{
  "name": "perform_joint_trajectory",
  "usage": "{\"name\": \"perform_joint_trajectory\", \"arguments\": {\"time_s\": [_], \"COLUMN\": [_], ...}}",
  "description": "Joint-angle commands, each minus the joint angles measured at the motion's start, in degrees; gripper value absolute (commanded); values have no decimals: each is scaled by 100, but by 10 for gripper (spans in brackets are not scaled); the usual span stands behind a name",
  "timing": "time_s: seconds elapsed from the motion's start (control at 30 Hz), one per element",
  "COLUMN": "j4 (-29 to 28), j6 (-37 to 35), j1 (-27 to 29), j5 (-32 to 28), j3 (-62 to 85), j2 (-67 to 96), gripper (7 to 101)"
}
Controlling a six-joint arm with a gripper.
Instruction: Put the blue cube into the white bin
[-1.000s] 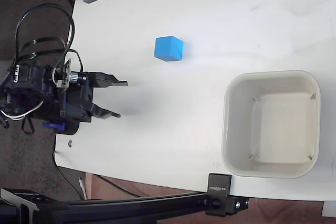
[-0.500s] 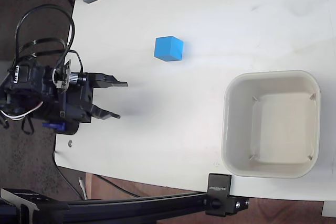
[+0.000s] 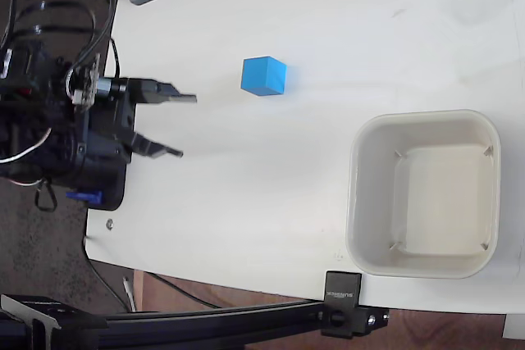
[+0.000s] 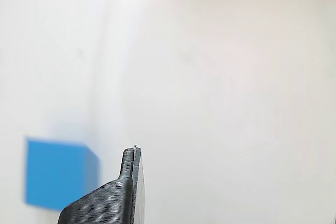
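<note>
I see the small bright-blue cube (image 3: 264, 76) (image 4: 58, 174) sitting on the white table (image 3: 271, 202), well left of the off-white square plastic bin (image 3: 424, 193). My black two-finger gripper (image 3: 179, 125) sits left of the cube, fingers spread, holding nothing.

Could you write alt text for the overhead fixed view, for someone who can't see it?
Seen from above, a small blue cube sits alone on a white table, with the robot arm's open, empty tool at the left edge pointing toward it but not touching. A large, empty white bin stands at the lower right.
</note>
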Motion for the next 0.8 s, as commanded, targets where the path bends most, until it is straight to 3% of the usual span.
{"name": "perform_joint_trajectory", "arguments": {"time_s": [0.03, 0.27, 0.8], "j4": [-325, -756, -1811], "j6": [932, 2101, 2566], "j1": [-1011, -1696, -2039], "j5": [1037, 1397, 1503], "j3": [-1090, -1538, -703], "j2": [-1301, -2549, -2839], "gripper": [1003, 1003, 1003]}}
